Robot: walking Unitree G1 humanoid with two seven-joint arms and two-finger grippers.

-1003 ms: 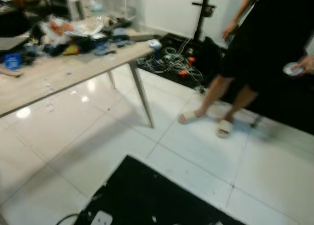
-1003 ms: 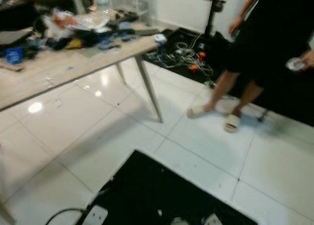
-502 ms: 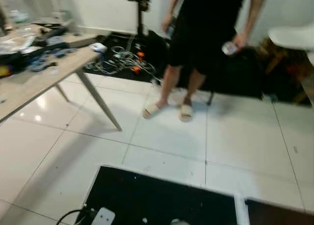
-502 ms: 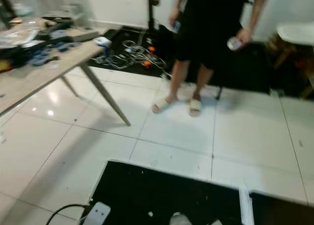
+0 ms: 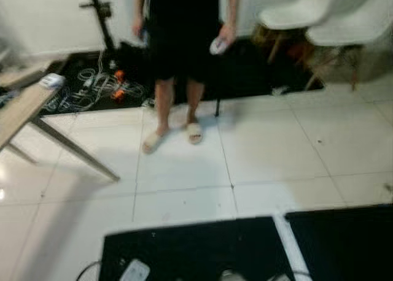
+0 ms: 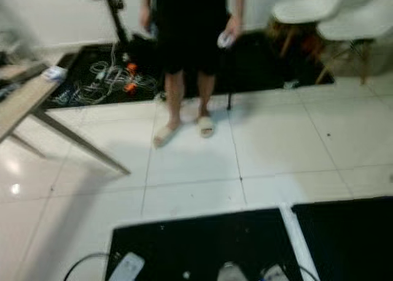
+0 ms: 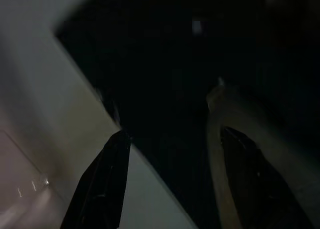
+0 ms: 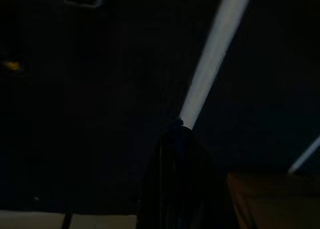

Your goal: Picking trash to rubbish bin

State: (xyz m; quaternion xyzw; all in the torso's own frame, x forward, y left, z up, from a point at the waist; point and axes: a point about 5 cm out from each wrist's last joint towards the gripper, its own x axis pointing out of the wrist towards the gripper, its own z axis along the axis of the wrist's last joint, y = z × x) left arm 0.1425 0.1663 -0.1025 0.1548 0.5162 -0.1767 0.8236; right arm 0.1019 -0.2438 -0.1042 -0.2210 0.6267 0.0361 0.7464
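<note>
One person (image 5: 182,42), two pale slippers (image 5: 194,132), two white chairs (image 5: 295,11), one wooden table (image 5: 24,109), three black floor mats (image 5: 190,250).

White tiled floor (image 5: 264,146), black mats (image 5: 196,250), wooden table (image 5: 21,106), white chairs (image 5: 319,14), tangled cables (image 5: 92,88)

Head views are blurred. The person in black clothes (image 5: 181,42) is cut off at about the waist; the small pale object in their hand (image 5: 218,45) is unidentifiable. The light wooden table (image 5: 21,109) is cropped at frame edge. My wrist views are mostly dark.
</note>
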